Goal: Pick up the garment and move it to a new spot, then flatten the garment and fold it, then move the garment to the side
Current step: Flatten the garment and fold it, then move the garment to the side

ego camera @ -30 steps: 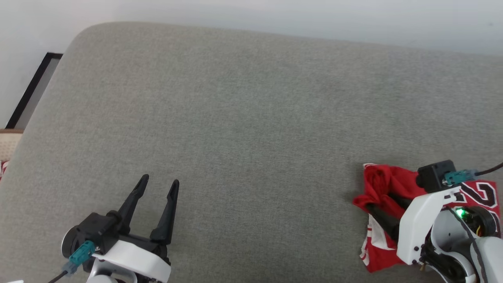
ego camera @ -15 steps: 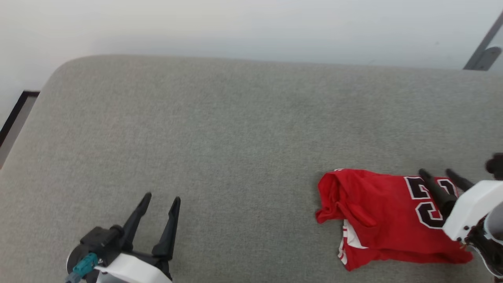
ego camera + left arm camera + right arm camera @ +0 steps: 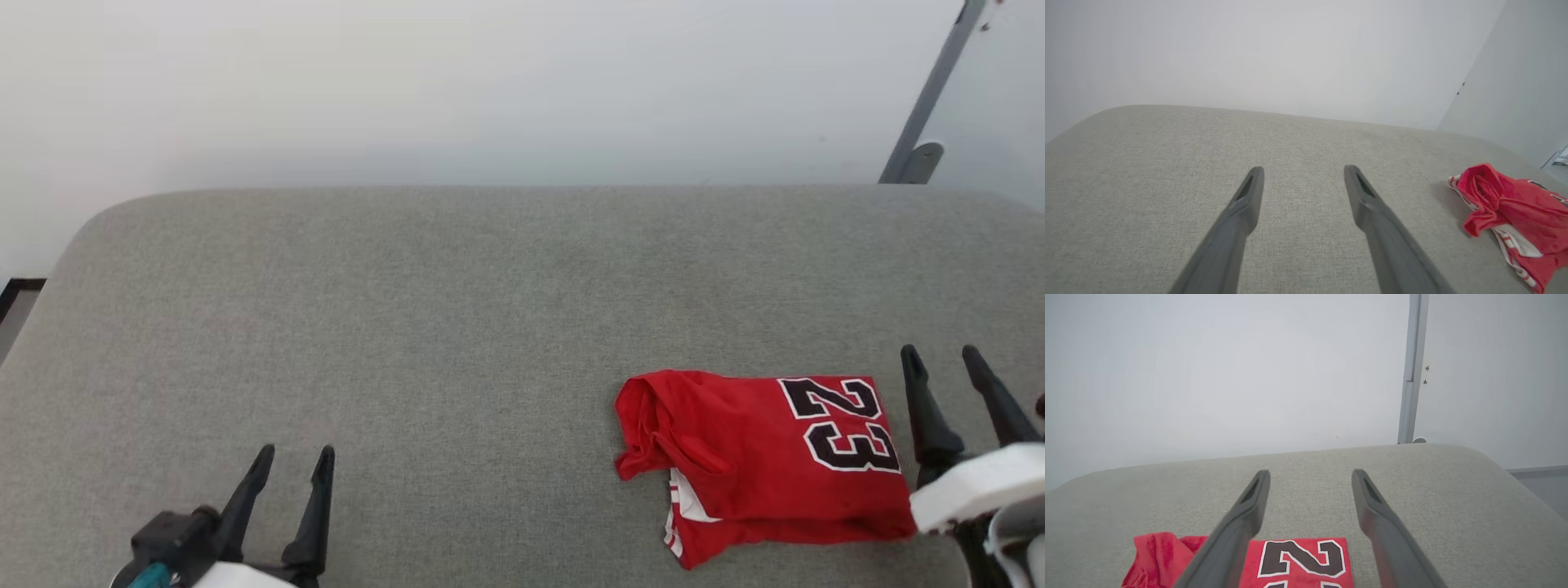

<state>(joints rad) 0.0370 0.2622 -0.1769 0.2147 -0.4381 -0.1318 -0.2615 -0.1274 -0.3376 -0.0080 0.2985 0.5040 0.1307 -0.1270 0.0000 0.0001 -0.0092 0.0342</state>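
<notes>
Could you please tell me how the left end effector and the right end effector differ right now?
The right end effector sits beside the numbered end of the garment; the left end effector is far from it across the grey cushion. In the head view the right one's fingers lean leftward, the left one's rightward. Both are open and hold nothing.

The garment lies folded over itself, so we cannot see its lower layers; the left wrist view's right edge cuts it off; the right wrist view's bottom edge slices its number; the head view's edges crop the left gripper and the right gripper below their jaws.
</notes>
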